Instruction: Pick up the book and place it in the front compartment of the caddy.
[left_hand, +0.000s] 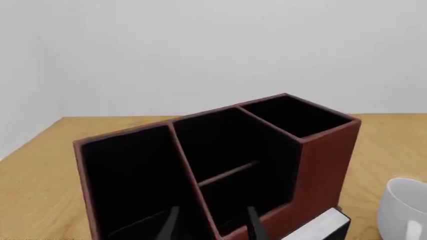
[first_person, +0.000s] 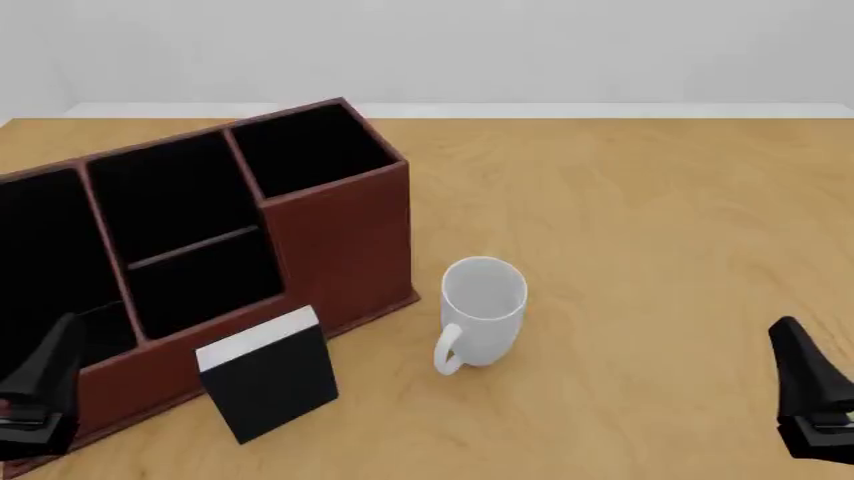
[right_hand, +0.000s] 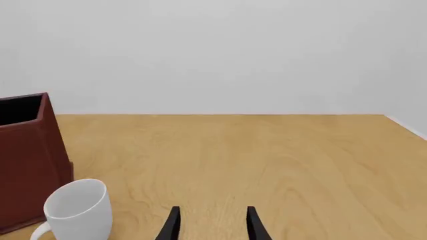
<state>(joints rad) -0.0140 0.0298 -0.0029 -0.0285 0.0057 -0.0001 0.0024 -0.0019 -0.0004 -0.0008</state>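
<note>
Front view high, looking forward-down; both wrist views low; all share caddy (first_person: 334, 240).

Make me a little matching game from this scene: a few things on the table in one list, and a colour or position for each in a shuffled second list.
Things:
1. book
2. mug
3. caddy
4. right gripper

Descriptions:
A. reddish-brown outside, black inside
B. open, holding nothing, over bare table
C. black cover, white page edge, standing against the caddy's front wall
D. white, upright, handle toward the camera in the front view

Pairs: 1-C, 2-D, 3-A, 4-B
</note>
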